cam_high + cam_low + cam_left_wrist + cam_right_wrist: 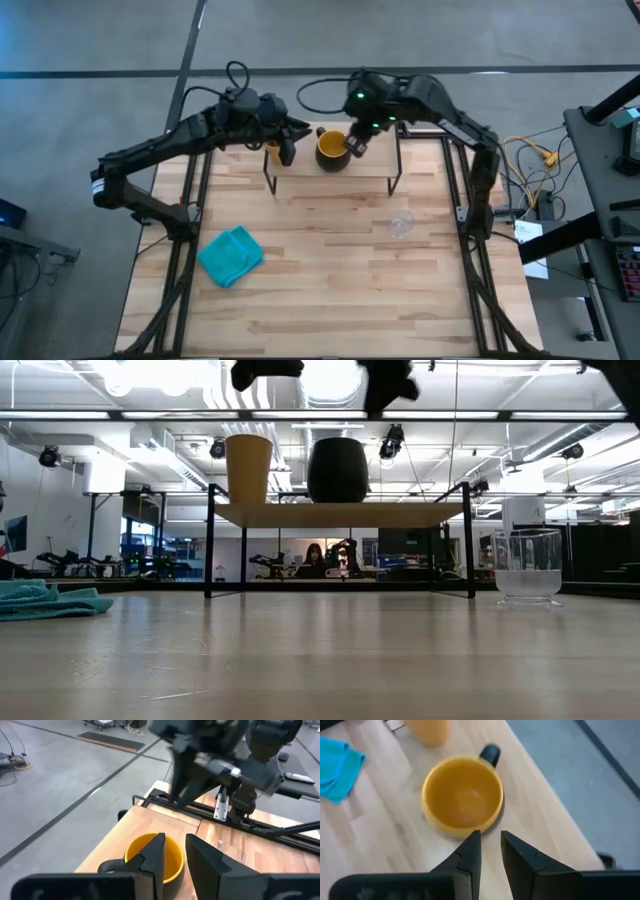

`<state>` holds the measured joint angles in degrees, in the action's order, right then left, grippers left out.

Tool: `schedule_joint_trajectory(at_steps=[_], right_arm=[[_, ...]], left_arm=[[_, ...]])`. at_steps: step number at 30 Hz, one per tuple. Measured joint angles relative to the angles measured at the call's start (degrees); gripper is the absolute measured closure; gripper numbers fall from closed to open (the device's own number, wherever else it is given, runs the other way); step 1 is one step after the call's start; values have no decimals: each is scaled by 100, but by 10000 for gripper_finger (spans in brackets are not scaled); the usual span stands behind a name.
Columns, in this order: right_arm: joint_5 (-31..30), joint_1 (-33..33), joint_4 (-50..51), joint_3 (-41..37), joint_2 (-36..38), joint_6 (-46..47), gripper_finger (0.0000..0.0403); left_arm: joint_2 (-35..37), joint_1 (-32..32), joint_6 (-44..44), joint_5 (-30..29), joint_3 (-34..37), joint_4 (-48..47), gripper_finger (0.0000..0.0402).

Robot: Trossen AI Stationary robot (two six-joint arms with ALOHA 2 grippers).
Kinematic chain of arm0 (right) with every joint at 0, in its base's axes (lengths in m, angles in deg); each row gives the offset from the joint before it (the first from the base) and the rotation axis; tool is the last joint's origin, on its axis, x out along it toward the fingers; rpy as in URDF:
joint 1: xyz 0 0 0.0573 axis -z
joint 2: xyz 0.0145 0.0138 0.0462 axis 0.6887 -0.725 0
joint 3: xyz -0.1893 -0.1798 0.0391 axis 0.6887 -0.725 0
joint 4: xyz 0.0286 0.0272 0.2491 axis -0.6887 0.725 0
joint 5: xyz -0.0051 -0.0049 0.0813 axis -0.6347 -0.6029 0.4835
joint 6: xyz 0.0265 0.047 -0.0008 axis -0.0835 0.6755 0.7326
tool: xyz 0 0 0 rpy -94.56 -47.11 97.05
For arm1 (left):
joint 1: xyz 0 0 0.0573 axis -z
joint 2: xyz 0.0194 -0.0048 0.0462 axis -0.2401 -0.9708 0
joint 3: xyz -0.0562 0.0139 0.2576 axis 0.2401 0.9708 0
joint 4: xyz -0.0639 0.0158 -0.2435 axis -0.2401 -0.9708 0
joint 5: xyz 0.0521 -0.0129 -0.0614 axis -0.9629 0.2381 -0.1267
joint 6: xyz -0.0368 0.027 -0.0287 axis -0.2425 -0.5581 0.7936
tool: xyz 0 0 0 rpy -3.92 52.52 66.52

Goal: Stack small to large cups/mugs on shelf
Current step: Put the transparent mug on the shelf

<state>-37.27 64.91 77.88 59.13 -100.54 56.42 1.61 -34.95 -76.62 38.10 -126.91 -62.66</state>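
The shelf (335, 181) (340, 515) stands on thin black legs at the table's far middle. On it stand the handleless yellow-orange cup (272, 150) (248, 468) and, to its right, the dark mug (332, 150) (337, 470) (462, 797) with its yellow inside and black handle (490, 754). The clear glass (401, 222) (527, 565) stands on the tabletop, right of centre. My left gripper (290, 140) (172, 851) hovers between cup and mug, fingers a little open. My right gripper (357, 143) (490, 840) hovers above the mug's right rim, also slightly open. Both are clear above the vessels in the low view.
A teal blue cloth (231, 255) (40, 600) lies crumpled on the table's near left. Black frame rails (185, 200) run along both table sides. The wide tabletop (330, 290) in front of the shelf holds only the glass and the cloth.
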Motion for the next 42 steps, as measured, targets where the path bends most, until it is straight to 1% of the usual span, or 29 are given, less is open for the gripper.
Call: schedule_joint_trajectory(at_steps=[4, 7, 12, 15, 19, 23, 28, 33, 38, 42], right_arm=[[-1, -168, 632, 0, 376, 435, 335], [1, -346, 599, -106, 635, 762, 335], [27, -611, 592, -320, 867, 1293, 335], [117, -712, 597, -682, 963, 1543, 335], [617, -864, 597, -1287, 1018, 2040, 335], [892, -1134, 605, -1944, 1018, 2582, 335], [924, -1499, 601, -2725, 1020, 3378, 335], [1064, -1803, 594, -3360, 1020, 4321, 335], [1180, -1929, 604, -3883, 1020, 5198, 335], [1199, -1938, 600, -4264, 1022, 5723, 335]], left_arm=[[193, 2, -18, 0, 2, -9, 338], [362, 2, -20, 0, 2, -1, 338], [729, 2, -20, 0, 7, 0, 338], [916, 2, -20, 0, 6, 3, 338], [1155, 2, -20, 0, 39, -3, 338], [1290, 2, -24, 0, 41, -10, 338], [1328, 2, -276, 0, 44, -100, 338], [1315, 2, -274, 1, 54, -457, 338], [1315, 2, -265, 2, 67, -588, 338], [1322, 7, -266, 2, 64, -585, 338]])
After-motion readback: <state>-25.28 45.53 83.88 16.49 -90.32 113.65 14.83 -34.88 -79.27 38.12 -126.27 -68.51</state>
